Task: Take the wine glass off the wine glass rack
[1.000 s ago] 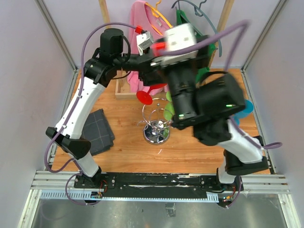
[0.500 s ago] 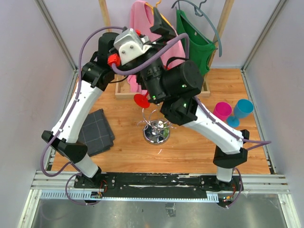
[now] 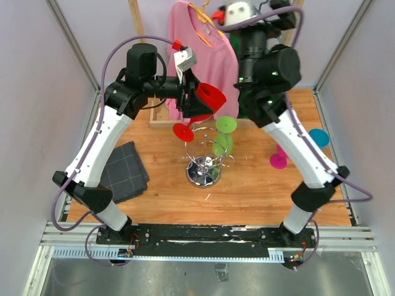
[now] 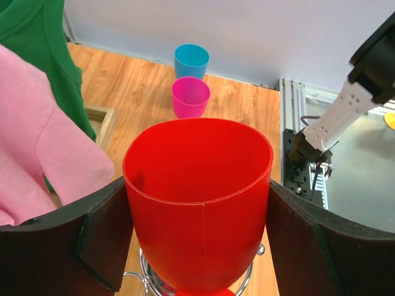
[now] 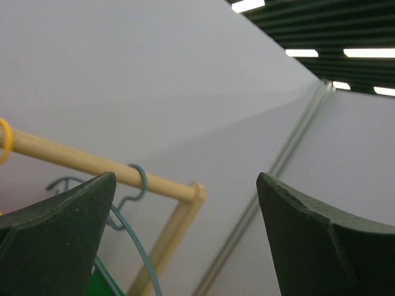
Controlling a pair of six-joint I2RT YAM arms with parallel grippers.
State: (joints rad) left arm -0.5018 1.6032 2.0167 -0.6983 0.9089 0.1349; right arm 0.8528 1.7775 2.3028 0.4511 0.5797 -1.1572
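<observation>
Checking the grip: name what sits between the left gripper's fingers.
A red wine glass, its bowl filling the gap between both fingers, seen in the left wrist view.

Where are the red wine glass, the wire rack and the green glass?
red wine glass (image 4: 197, 203): left wrist view, front of bowl.
wire rack (image 3: 201, 178): top view, round shiny base.
green glass (image 3: 226, 124): top view, its round disc.

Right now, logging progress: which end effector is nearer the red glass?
Left. The left end effector clasps the red glass; the right end effector sits high, open, by the clothes bar.
</observation>
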